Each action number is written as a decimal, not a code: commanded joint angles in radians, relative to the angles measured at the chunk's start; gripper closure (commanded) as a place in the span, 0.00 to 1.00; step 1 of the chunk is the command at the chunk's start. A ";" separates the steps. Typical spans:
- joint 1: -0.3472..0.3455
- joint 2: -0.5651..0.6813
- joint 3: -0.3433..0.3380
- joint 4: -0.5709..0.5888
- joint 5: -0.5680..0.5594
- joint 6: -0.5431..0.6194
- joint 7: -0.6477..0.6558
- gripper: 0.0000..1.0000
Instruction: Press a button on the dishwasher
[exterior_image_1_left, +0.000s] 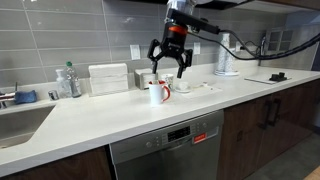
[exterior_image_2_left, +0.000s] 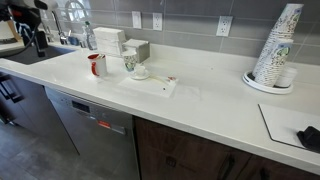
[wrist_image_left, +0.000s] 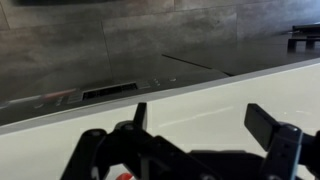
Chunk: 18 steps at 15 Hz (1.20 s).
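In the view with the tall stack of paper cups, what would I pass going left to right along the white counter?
red-and-white mug → white cup on a saucer → stack of paper cups → dark object at the right edge.

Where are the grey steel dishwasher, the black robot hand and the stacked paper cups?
Grey steel dishwasher (exterior_image_1_left: 165, 160): exterior view, door front.
Black robot hand (exterior_image_1_left: 170, 70): exterior view, between fingertips.
Stacked paper cups (exterior_image_2_left: 277, 45): exterior view, stack's middle.
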 joint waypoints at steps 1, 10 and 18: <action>0.029 0.030 0.048 -0.076 0.066 0.104 0.101 0.00; 0.072 0.121 0.101 -0.169 0.040 0.359 0.138 0.00; 0.094 0.149 0.143 -0.171 -0.083 0.415 0.131 0.00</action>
